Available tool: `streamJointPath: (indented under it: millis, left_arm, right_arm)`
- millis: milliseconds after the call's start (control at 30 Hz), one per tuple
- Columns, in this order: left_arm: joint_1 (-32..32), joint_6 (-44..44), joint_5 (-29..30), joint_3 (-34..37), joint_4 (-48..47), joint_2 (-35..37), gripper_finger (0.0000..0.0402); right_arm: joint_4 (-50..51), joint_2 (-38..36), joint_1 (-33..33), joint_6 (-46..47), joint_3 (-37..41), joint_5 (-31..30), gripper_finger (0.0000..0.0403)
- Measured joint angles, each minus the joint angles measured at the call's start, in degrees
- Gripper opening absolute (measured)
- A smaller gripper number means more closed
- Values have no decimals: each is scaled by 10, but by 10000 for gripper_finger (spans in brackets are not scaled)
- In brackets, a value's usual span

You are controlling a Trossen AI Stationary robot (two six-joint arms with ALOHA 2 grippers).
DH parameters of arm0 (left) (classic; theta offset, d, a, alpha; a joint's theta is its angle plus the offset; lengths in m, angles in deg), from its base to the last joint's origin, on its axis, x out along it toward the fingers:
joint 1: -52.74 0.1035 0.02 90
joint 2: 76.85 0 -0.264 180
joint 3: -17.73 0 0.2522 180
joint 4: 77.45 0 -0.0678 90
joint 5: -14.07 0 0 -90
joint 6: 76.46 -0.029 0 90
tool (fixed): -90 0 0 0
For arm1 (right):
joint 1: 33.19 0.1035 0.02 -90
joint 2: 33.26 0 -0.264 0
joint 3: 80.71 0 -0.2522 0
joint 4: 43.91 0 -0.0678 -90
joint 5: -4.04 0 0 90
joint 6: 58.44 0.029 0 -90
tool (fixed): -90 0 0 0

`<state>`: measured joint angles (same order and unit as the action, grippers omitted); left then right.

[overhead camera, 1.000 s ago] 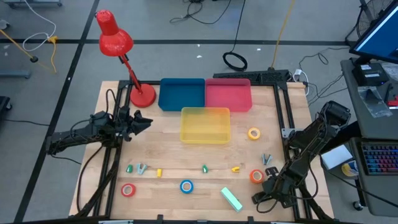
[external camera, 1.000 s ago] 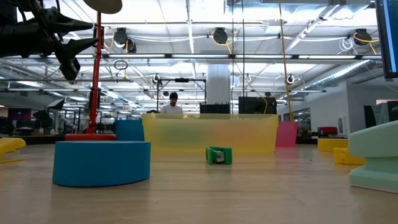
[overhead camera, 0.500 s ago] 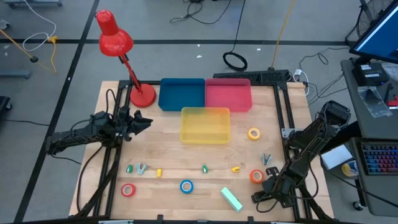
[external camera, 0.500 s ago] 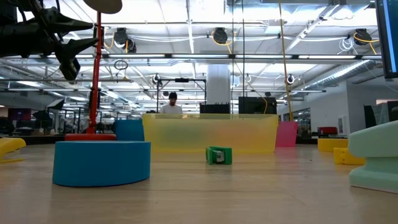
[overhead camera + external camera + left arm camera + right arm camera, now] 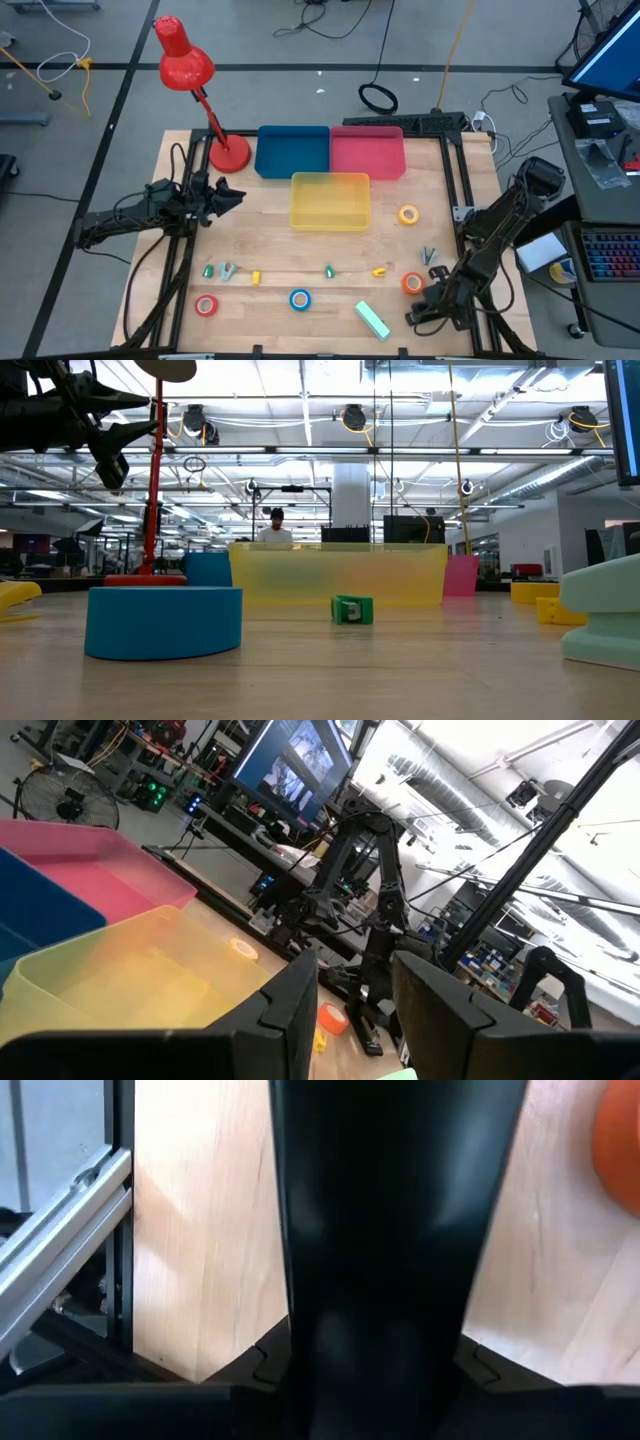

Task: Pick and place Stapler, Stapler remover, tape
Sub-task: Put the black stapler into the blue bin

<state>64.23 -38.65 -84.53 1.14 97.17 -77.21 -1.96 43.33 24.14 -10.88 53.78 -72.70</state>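
My left gripper (image 5: 238, 195) hangs open above the table's left side, level with the yellow bin (image 5: 330, 201); its own view (image 5: 355, 982) looks across that bin. My right gripper (image 5: 413, 317) is part open, low at the near right corner, just near of the orange tape (image 5: 413, 283). The red tape (image 5: 206, 305), blue tape (image 5: 300, 299) and yellow tape (image 5: 408, 214) lie flat on the wood. A mint stapler (image 5: 372, 319) lies near the near edge. Small green and yellow staplers (image 5: 329, 271) and two staple removers (image 5: 429, 255) lie in a row.
A blue bin (image 5: 292, 151) and a pink bin (image 5: 367, 151) stand at the far edge behind the yellow bin. A red desk lamp (image 5: 228, 153) stands at the far left corner. Metal frame rails (image 5: 463, 190) run along both sides. A person shows far off in the room (image 5: 277, 528).
My right arm's upper joint has shifted slightly toward the far right, while its gripper stays low by the near right corner. Nothing on the table has moved.
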Motion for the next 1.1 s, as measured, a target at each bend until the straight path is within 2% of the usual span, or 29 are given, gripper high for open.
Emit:
streamJointPath:
  millis: [433,1100]
  left_arm:
    - [0,0,1,0,0,0,134]
    - [0,5,2,0,25,0,134]
  right_arm:
    - [-1,-45,0,-1,-8,5,120]
    - [0,-82,-13,-7,-130,-3,120]
